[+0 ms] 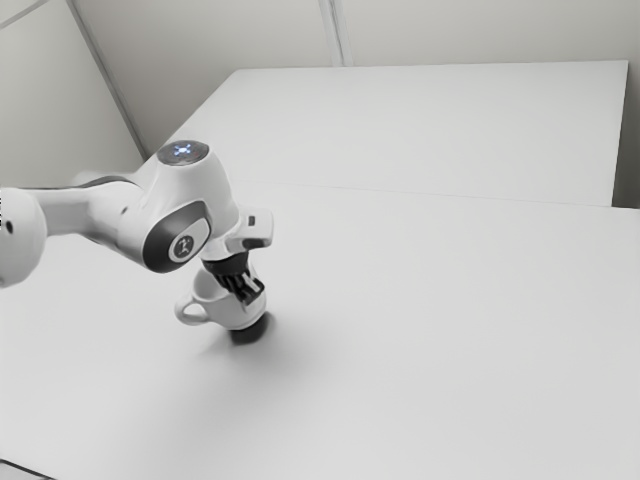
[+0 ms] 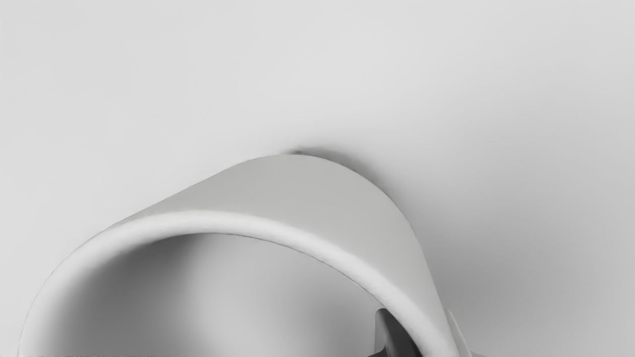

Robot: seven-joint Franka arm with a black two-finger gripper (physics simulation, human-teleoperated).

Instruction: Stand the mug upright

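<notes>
Rim (image 2: 198, 221) of the mug (image 1: 222, 312) is nearest in the wrist view, its mouth open twd that cam w/ the base on the far side. Ext. view: mug sits just L of ctr, below mid-height, over the tabletop (image 1: 420, 380). It's roughly upright; long axis runs approx. top (mouth) to bottom (base). Handle (image 1: 182, 310) sticks out twd the ext. view's L. Can't tell if the base touches down; dark patch (image 1: 250, 330) right under it.

Hand (image 1: 250, 292) is closed on the mug's wall: one finger (image 2: 397, 337) inside, the other (image 2: 459, 334) outside, wall pinched btwn.

Arm (image 1: 100, 212) comes in from the ext. view's L edge, ending above the mug; the hand covers pt of the mouth & R side. Pale surface (image 1: 430, 130) upper R, walls (image 1: 200, 40) behind, dark-edged thing (image 1: 25, 469) in the lower L corner, too cut off to ID.

Mug looks plain white, w/ smooth sides, a thick rounded lip & soft gray shading inside.
</notes>
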